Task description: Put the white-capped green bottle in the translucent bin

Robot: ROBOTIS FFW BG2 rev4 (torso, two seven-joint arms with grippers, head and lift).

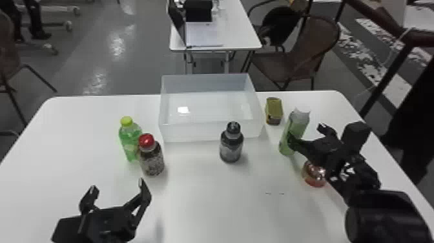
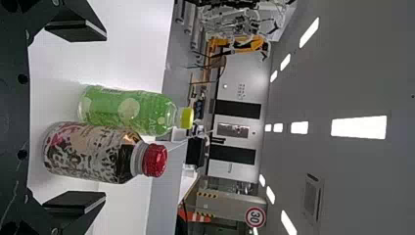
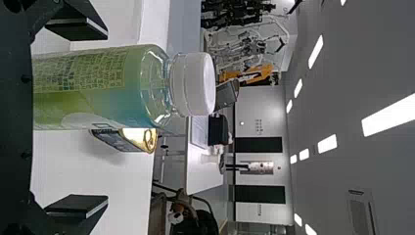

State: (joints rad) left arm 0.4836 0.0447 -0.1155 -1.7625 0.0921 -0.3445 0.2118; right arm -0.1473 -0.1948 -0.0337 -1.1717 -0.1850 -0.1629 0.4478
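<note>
Head view: right gripper [image 1: 304, 132] covers part of white-capped green bottle [image 1: 299, 123] and one side of reddish round object [image 1: 311, 176], identity unclear. Red-capped bottle [image 1: 151, 160] partly hides yellow-capped bottle [image 1: 128, 135]. Right wrist view: can [image 3: 120, 141] partly hidden.

And it's green running into blue on my white-capped green bottle [image 3: 88, 88], right by my black right gripper [image 1: 304, 131]! Over here, black-and-white blotches on the red-capped bottle [image 2: 88, 152], bright green with pale round spots on the yellow-capped bottle [image 2: 127, 108], yellow-gold atop the can [image 1: 274, 106], all against a white tabletop [image 1: 210, 206]!
</note>
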